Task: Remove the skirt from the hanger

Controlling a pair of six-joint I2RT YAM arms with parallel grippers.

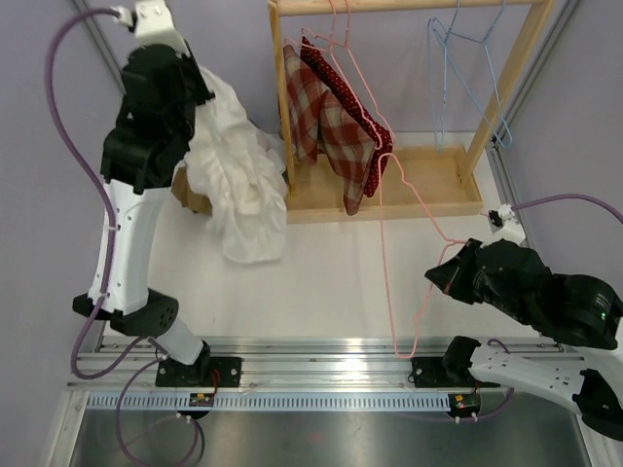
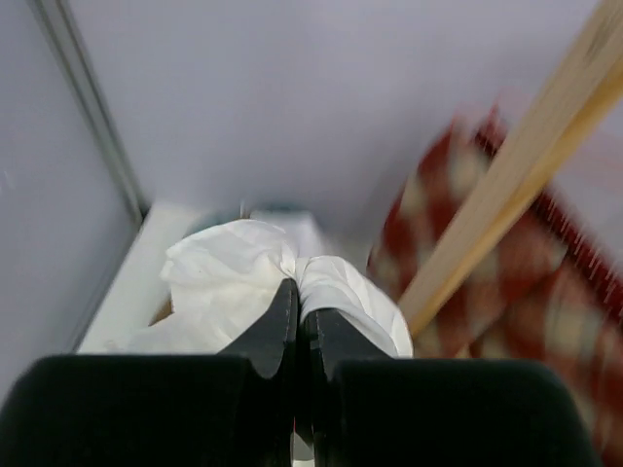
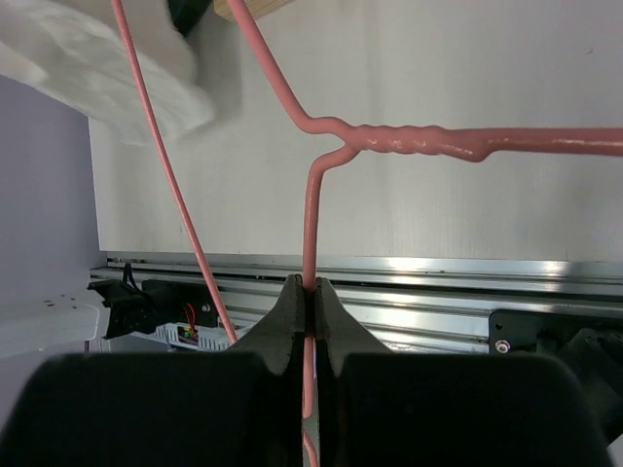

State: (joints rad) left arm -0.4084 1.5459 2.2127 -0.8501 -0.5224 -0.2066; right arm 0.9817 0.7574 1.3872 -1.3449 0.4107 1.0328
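Note:
The white skirt (image 1: 238, 185) hangs bunched from my left gripper (image 1: 200, 92), which is shut on its upper edge high at the back left; its lower folds hang above the table. In the left wrist view the cloth (image 2: 224, 282) bulges around the shut gripper (image 2: 300, 292). My right gripper (image 1: 436, 277) is shut on the thin pink wire hanger (image 1: 389, 282) near its twisted neck (image 3: 409, 141), low at the front right (image 3: 311, 289). In the top view the hanger looks bare and apart from the skirt.
A wooden rack (image 1: 428, 185) stands at the back. A red plaid garment (image 1: 336, 126) hangs on it from another pink hanger, and a blue wire hanger (image 1: 467, 78) hangs to its right. A metal rail (image 1: 311, 350) runs along the near edge.

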